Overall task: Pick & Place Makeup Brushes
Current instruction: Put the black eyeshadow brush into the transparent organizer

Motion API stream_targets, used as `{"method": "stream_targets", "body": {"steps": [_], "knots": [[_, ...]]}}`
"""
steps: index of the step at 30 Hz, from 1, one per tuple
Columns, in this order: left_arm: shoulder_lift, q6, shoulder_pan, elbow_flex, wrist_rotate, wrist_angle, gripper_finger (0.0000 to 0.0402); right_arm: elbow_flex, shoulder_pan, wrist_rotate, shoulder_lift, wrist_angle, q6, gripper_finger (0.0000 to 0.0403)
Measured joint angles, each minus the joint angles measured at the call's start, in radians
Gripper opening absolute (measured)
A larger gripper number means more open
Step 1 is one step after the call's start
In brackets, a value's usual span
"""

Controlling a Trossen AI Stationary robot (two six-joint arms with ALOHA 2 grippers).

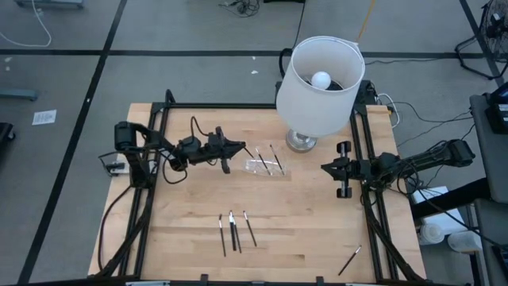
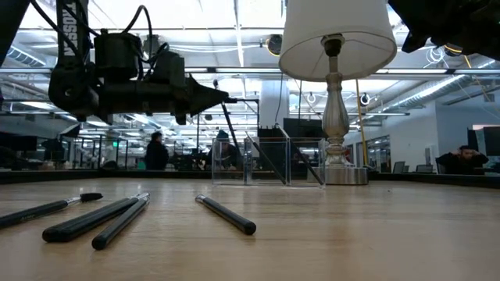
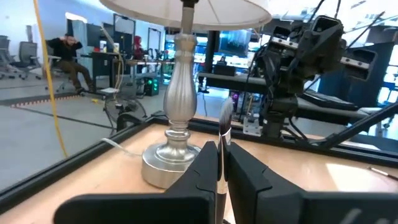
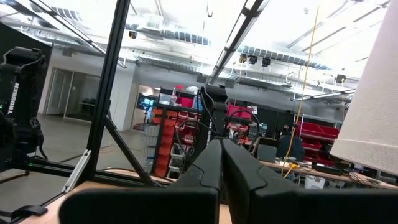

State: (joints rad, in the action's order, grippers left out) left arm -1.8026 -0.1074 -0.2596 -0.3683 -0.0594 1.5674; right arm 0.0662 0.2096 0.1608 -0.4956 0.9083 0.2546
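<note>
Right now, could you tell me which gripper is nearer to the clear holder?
Left. The left gripper hangs just beside the clear holder, gripping a brush; the right gripper waits farther off, past the lamp.

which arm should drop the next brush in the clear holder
Left. The left gripper already pinches a brush beside the clear holder; the right gripper waits shut and empty past the lamp.

A light wooden table (image 1: 182,238) framed by black rails carries a silver-based lamp (image 1: 319,79) near its far edge, with a clear holder (image 1: 266,166) just beside the base. Four makeup brushes (image 1: 236,230) lie close together toward the near edge; a lone brush (image 1: 350,260) rests well apart at the right corner.
</note>
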Motion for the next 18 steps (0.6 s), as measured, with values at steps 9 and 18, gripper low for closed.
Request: {"method": "stream_targets", "body": {"steps": [9, 18], "knots": [[-0.038, -0.008, 0.026, -0.003, 0.061, -0.002, 0.0015, 0.0, 0.0, 0.003, 0.0, 0.0, 0.0, 0.0], [-0.038, 0.05, 0.053, -0.007, 0.063, -0.026, 0.0015, 0.0, 0.0, 0.004, -0.001, -0.001, 0.019, 0.0]]}}
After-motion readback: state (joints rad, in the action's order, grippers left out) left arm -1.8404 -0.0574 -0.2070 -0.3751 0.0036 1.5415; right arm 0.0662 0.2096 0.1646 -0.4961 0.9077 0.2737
